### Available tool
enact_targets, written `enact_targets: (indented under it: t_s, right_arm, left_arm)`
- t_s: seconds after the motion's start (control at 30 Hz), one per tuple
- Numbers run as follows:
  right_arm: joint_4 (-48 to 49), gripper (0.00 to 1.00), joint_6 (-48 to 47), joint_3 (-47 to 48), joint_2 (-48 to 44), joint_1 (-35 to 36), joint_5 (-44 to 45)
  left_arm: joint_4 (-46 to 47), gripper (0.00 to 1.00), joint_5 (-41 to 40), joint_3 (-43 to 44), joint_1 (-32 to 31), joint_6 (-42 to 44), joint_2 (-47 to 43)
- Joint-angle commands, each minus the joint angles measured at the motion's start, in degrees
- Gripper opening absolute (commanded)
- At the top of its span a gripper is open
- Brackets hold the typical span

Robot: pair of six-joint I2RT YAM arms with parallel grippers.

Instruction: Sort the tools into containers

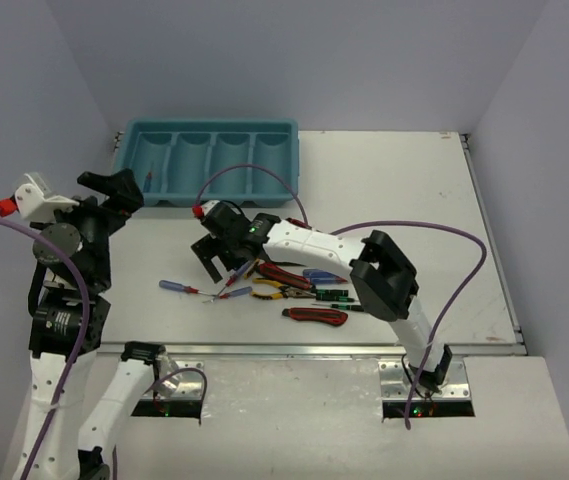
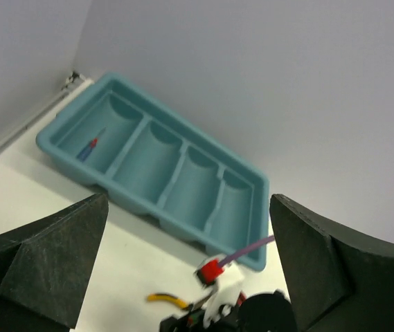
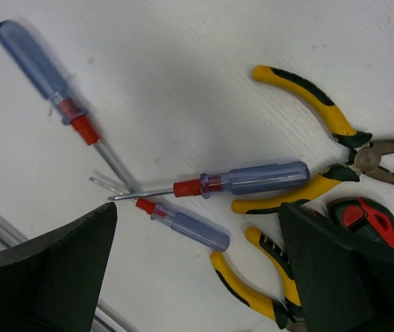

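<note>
The teal tray (image 1: 286, 130) with four compartments stands at the back of the table, and it also shows in the left wrist view (image 2: 253, 185). One small blue-and-red screwdriver (image 2: 89, 147) lies in its leftmost compartment. My left gripper (image 1: 119, 190) is open and empty, raised in front of the tray's left end. My right gripper (image 1: 220, 262) is open and empty, hovering just above a pile of tools. Below it lie three blue-handled screwdrivers (image 3: 252, 180) (image 3: 186, 225) (image 3: 44, 72) and yellow-handled pliers (image 3: 314, 104). A second pair of pliers (image 3: 252, 283) lies near the right finger.
A red-and-black utility knife (image 1: 316, 316) lies near the front edge. A thin black-and-green screwdriver (image 1: 332, 295) and another blue screwdriver (image 1: 319, 274) lie right of the pliers. One screwdriver (image 1: 179, 287) lies to the left. A metal rail runs along the table's front edge.
</note>
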Motion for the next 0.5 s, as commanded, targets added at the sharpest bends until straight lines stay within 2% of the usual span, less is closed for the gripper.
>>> enact_targets:
  t_s: [0.0,0.13,0.3,0.4,0.47]
  right_arm:
    - [-0.1,0.99,16.3,0.5,-1.2,-0.4,9.6]
    - [0.8,0.99,15.4,-5.0,-5.9,-2.5,8.8]
    - [-2.9,0.92,1.3,-14.5,-15.3,-6.1,5.7]
    - [-4.3,0.86,-8.4,-26.9,-23.2,-9.5,3.0]
    - [-3.9,0.85,-14.9,-31.0,-26.9,-12.1,0.5]
  left_arm:
    - [-2.3,1.0,0.1,-5.9,-1.9,1.3,-1.3]
    - [-1.5,1.0,3.9,-10.9,-2.3,3.2,0.2]
    - [-0.5,1.0,10.0,-15.8,-2.3,4.5,3.4]
    - [-0.5,1.0,13.2,-16.1,-2.3,5.6,5.2]
    - [0.3,1.0,14.9,-16.2,-2.3,5.6,5.3]
